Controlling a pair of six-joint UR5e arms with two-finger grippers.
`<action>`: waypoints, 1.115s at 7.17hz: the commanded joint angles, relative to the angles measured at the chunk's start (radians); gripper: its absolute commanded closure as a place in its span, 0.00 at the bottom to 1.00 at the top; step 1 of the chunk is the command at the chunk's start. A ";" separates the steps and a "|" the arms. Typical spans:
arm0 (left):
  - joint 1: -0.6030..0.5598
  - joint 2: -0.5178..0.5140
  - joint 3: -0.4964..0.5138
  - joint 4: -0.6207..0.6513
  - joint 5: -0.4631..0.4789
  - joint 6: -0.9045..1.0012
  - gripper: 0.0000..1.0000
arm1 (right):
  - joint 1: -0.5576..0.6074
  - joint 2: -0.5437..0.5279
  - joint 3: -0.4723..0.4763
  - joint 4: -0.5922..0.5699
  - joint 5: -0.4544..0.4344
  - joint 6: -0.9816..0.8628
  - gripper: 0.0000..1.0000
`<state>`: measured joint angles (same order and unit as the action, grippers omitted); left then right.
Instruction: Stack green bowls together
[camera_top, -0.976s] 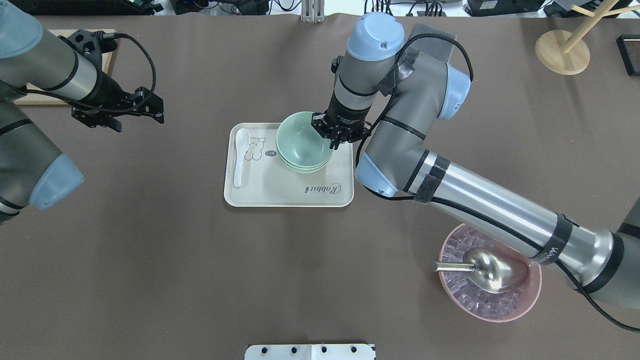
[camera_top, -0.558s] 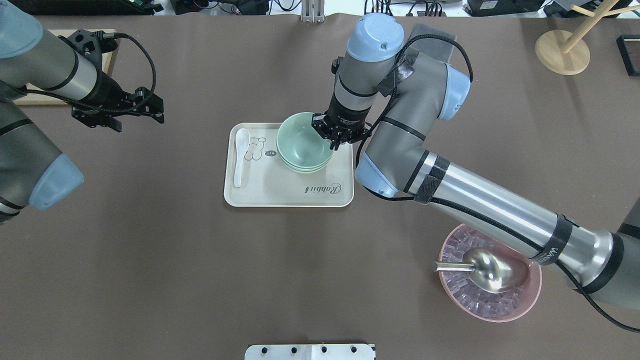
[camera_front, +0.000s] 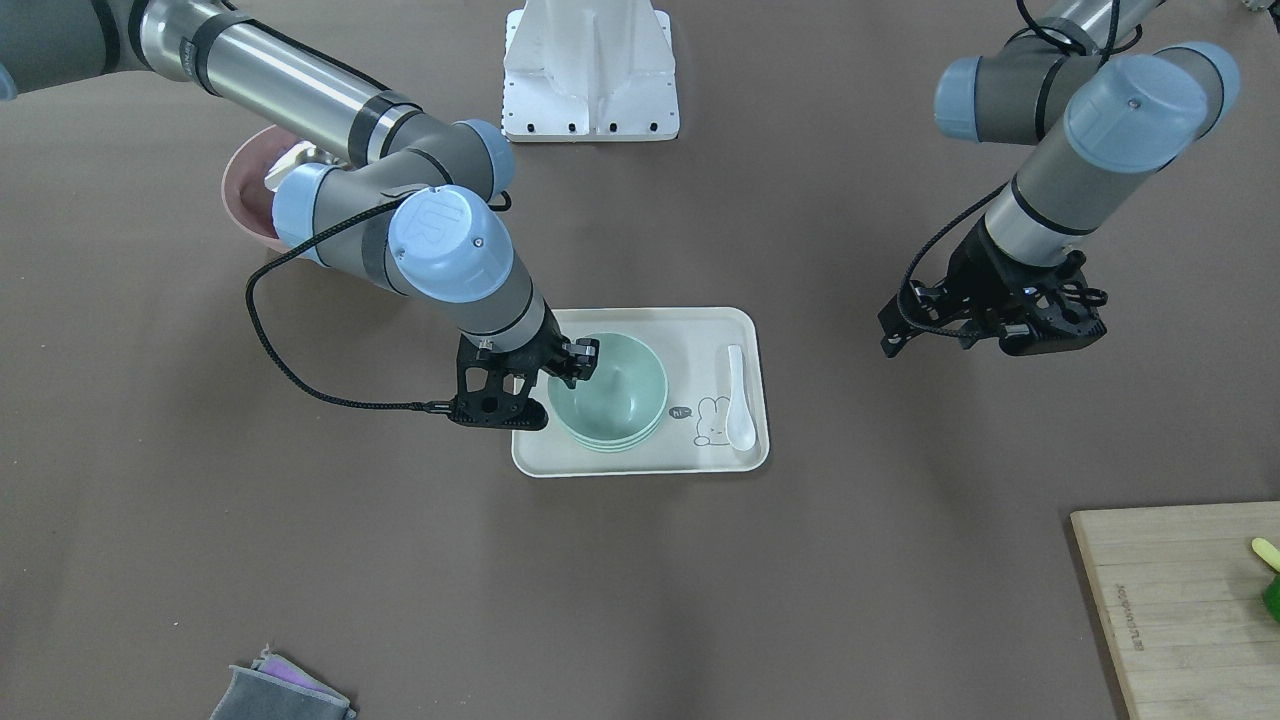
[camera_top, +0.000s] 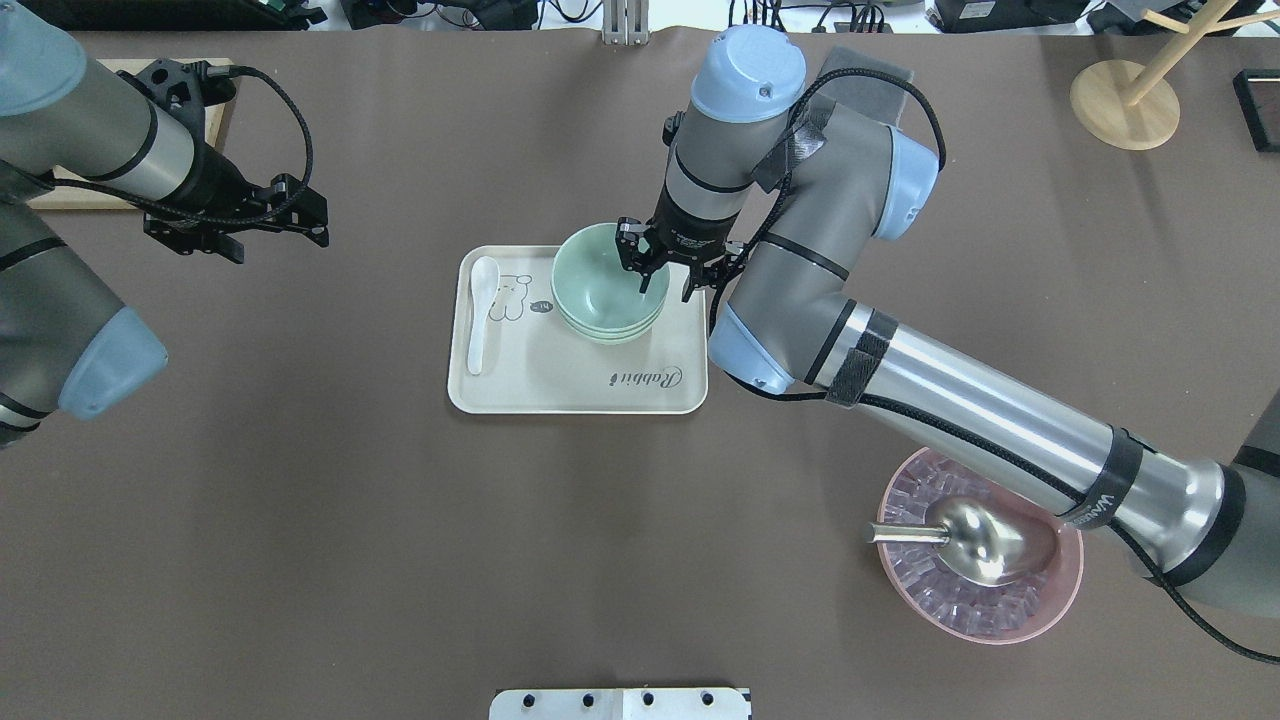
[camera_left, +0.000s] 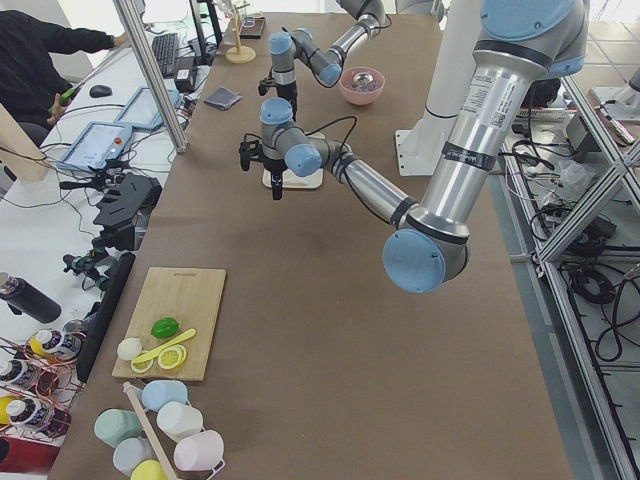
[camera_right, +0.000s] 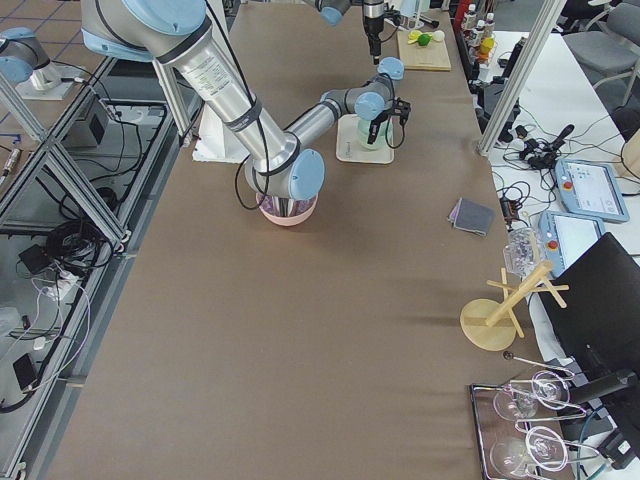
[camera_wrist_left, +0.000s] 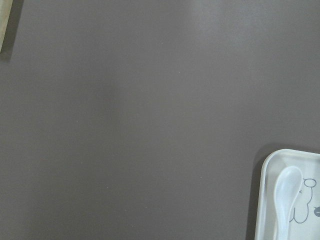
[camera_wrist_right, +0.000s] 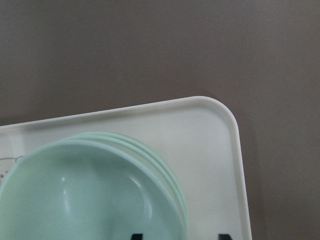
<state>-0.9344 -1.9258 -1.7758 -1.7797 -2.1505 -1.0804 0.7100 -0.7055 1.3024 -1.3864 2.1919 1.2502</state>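
Note:
Three pale green bowls sit nested in one stack on the cream tray. The stack also shows in the front view and the right wrist view. My right gripper is open, with one finger inside the top bowl and one outside its right rim. It grips nothing. My left gripper is open and empty, hovering over bare table far left of the tray.
A white spoon lies on the tray's left side. A pink bowl with a metal scoop stands under my right arm. A wooden stand is far right, a cutting board on my left.
My right gripper was shut on the top bowl's rim; its fingers have now spread and let go. The bowl rests in the stack. The left arm has not moved.

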 joint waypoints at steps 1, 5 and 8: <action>-0.003 0.002 -0.008 -0.001 0.003 0.005 0.02 | 0.058 -0.009 0.035 -0.012 0.084 -0.001 0.00; -0.116 0.096 -0.043 0.082 -0.006 0.099 0.02 | 0.181 -0.277 0.376 -0.330 0.106 -0.258 0.00; -0.258 0.249 -0.082 0.072 -0.023 0.383 0.02 | 0.433 -0.571 0.504 -0.525 0.081 -0.904 0.00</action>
<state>-1.1267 -1.7394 -1.8410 -1.7065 -2.1619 -0.8229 1.0275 -1.1252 1.7692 -1.8788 2.2738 0.6270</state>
